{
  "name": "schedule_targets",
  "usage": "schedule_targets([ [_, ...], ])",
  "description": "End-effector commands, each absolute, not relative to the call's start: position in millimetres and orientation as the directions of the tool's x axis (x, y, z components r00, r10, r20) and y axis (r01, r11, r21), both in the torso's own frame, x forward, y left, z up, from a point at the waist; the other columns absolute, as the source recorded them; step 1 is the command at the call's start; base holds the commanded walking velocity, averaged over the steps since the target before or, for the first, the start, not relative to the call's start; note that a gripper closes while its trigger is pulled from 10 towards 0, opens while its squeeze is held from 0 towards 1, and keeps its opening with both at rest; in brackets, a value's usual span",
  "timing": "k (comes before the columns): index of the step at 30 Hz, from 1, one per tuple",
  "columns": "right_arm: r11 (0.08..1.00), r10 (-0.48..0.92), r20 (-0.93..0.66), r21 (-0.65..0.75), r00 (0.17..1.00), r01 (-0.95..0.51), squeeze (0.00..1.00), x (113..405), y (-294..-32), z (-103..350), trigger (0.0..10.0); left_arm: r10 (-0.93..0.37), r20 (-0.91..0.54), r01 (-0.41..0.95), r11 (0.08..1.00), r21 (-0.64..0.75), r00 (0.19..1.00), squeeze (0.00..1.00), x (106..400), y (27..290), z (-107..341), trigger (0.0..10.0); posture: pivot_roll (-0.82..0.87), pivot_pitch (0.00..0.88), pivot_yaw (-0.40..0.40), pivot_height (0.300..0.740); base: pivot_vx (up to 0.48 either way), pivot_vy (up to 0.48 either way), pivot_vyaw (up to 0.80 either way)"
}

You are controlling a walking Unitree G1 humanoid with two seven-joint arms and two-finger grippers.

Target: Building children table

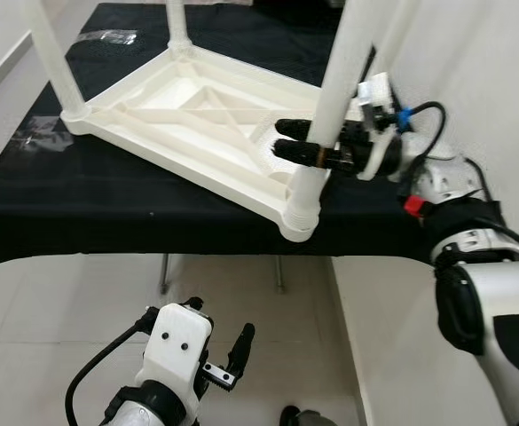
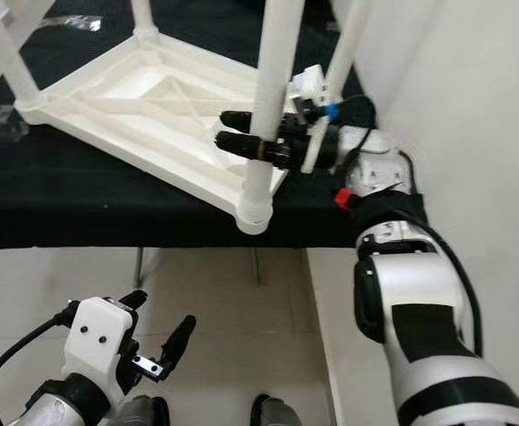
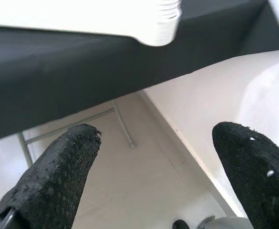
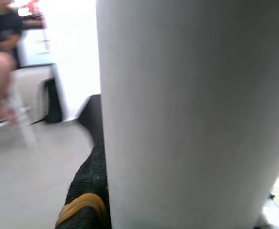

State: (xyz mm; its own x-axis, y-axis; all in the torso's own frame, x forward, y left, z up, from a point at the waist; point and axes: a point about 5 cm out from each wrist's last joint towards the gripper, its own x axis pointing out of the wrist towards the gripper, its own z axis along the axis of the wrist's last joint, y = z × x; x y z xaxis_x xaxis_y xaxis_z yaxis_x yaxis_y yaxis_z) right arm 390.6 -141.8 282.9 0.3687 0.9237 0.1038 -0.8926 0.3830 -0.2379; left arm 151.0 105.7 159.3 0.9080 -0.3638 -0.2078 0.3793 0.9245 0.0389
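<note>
Gripping the near leg of the upturned children's table on the black surface, the right gripper has its jaws clamped; keep it vertical, twist squarely into its socket (left gripper idle, jaws apart).

I see a work table with a black cloth over it, on thin metal legs. On it lies the white children table, upside down, its corner reaching the front edge. Two clear plastic wrappers lie near the left side.
</note>
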Motion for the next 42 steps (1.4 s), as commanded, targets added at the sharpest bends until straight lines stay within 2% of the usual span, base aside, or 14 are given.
schedule_targets([
  [1, 0.455, 0.888, 0.017, -0.178, 0.460, -0.872, 0.00, 393, -146, 248, 10.0, -0.365, -0.227, 0.383, 0.923, 0.040, 0.903, 0.00, 148, 106, 158, 10.0, 0.20, 0.274, -0.058, 0.740, 0.000, 0.000, 0.00],
  [3, 0.577, 0.813, 0.040, -0.181, 0.580, -0.796, 0.00, 398, -141, 240, 10.0, -0.369, -0.226, 0.387, 0.921, 0.040, 0.902, 0.00, 149, 105, 157, 10.0, 0.19, 0.270, -0.059, 0.740, 0.000, 0.000, 0.00],
  [8, 0.682, 0.730, 0.071, -0.140, 0.680, -0.718, 0.00, 402, -138, 234, 10.0, -0.370, -0.224, 0.388, 0.921, 0.040, 0.902, 0.00, 150, 105, 157, 10.0, 0.19, 0.266, -0.060, 0.740, 0.000, 0.000, 0.00],
  [11, 0.691, 0.721, 0.080, -0.139, 0.688, -0.709, 0.00, 402, -137, 234, 10.0, -0.371, -0.223, 0.388, 0.921, 0.040, 0.902, 0.00, 151, 104, 157, 10.0, 0.19, 0.265, -0.060, 0.740, 0.000, 0.000, 0.00],
  [14, 0.751, 0.659, 0.032, -0.068, 0.751, -0.657, 0.00, 405, -123, 227, 10.0, -0.372, -0.219, 0.389, 0.920, 0.040, 0.902, 0.00, 153, 104, 157, 10.0, 0.18, 0.262, -0.057, 0.740, 0.000, 0.000, 0.00],
  [19, 0.797, 0.600, -0.030, -0.062, 0.800, -0.600, 0.00, 408, -108, 223, 10.0, -0.372, -0.216, 0.389, 0.920, 0.039, 0.903, 0.00, 154, 103, 157, 10.0, 0.17, 0.264, -0.063, 0.740, 0.000, 0.000, 0.00],
  [21, 0.859, 0.509, -0.068, -0.017, 0.858, -0.511, 0.00, 413, -95, 223, 10.0, -0.370, -0.210, 0.386, 0.922, 0.037, 0.905, 0.00, 156, 103, 158, 10.0, 0.16, 0.277, -0.065, 0.740, 0.000, 0.000, 0.00],
  [26, 0.918, 0.396, -0.064, 0.054, 0.916, -0.394, 0.00, 417, -89, 226, 10.0, -0.368, -0.207, 0.382, 0.924, 0.033, 0.907, 0.00, 157, 102, 158, 10.0, 0.15, 0.273, -0.072, 0.740, 0.000, 0.000, 0.00],
  [27, 0.947, 0.315, -0.053, 0.092, 0.948, -0.309, 0.00, 419, -88, 229, 10.0, -0.367, -0.206, 0.381, 0.924, 0.031, 0.907, 0.00, 157, 101, 158, 10.0, 0.15, 0.275, -0.076, 0.740, 0.000, 0.000, 0.00],
  [31, 0.963, 0.237, -0.044, 0.143, 0.971, -0.229, 0.00, 420, -89, 232, 10.0, -0.365, -0.205, 0.379, 0.925, 0.029, 0.908, 0.00, 157, 101, 159, 10.0, 0.15, 0.274, -0.076, 0.740, 0.000, 0.000, 0.00],
  [33, 0.980, 0.085, -0.025, 0.181, 0.996, -0.079, 0.00, 420, -91, 235, 10.0, -0.365, -0.201, 0.377, 0.926, 0.024, 0.909, 0.00, 157, 99, 159, 10.0, 0.15, 0.272, -0.082, 0.740, 0.000, 0.000, 0.00],
  [37, 0.981, -0.015, -0.017, 0.192, 1.000, 0.018, 0.00, 418, -90, 236, 10.0, -0.363, -0.198, 0.375, 0.927, 0.023, 0.910, 0.00, 158, 98, 160, 10.0, 0.15, 0.273, -0.083, 0.740, 0.000, 0.000, 0.00],
  [38, 0.975, -0.123, 0.000, 0.184, 0.992, 0.120, 0.00, 415, -89, 239, 10.0, -0.361, -0.193, 0.372, 0.928, 0.022, 0.912, 0.00, 158, 98, 160, 10.0, 0.14, 0.268, -0.084, 0.740, 0.000, 0.000, 0.00],
  [42, 0.967, -0.175, -0.015, 0.188, 0.984, 0.175, 0.00, 414, -86, 238, 10.0, -0.356, -0.189, 0.366, 0.930, 0.022, 0.915, 0.00, 158, 98, 161, 10.0, 0.14, 0.268, -0.084, 0.740, 0.000, 0.000, 0.00],
])
